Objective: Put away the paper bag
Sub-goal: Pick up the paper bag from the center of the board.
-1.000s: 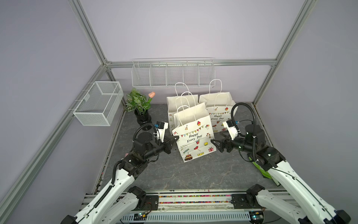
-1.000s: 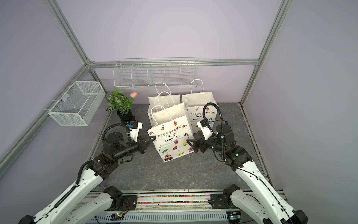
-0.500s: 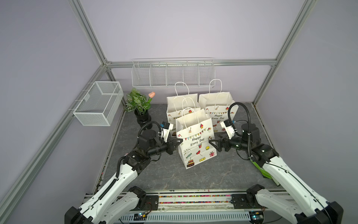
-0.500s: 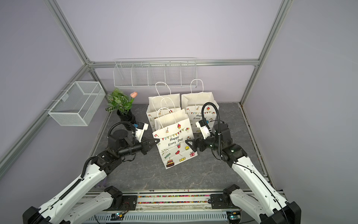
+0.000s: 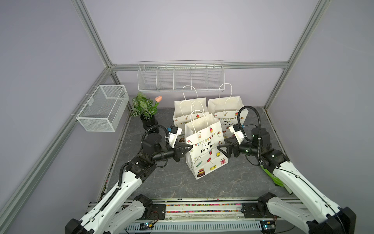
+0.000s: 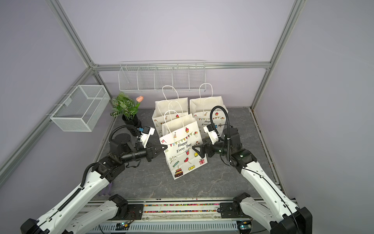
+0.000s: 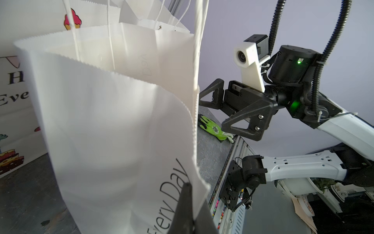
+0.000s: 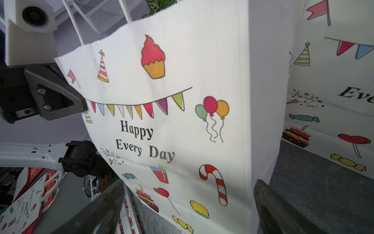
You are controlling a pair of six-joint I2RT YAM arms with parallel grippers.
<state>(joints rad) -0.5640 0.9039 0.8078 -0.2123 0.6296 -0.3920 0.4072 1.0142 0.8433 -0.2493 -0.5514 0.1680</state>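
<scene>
The front paper bag (image 5: 206,147) (image 6: 183,149), white with "Happy Every Day" and party pictures, stands tilted on the grey table in both top views. My left gripper (image 5: 189,147) (image 6: 165,147) (image 7: 189,185) is shut on the left edge of the bag (image 7: 111,131), a little below its top corner. My right gripper (image 5: 220,150) (image 6: 195,150) (image 8: 188,189) is open at the bag's right edge. Its fingers straddle the lower printed front of the bag (image 8: 172,121) and do not pinch it.
Two more printed bags (image 5: 189,110) (image 5: 227,110) stand close behind. A potted plant (image 5: 145,110) stands at the back left. A wire basket (image 5: 103,108) hangs on the left rail and a wire rack (image 5: 180,78) on the back wall. A green glove (image 5: 271,175) lies under the right arm.
The left gripper has pulled the front bag nearer and slightly right, away from the two bags behind. The right jaws have opened a little wider beside the bag.
</scene>
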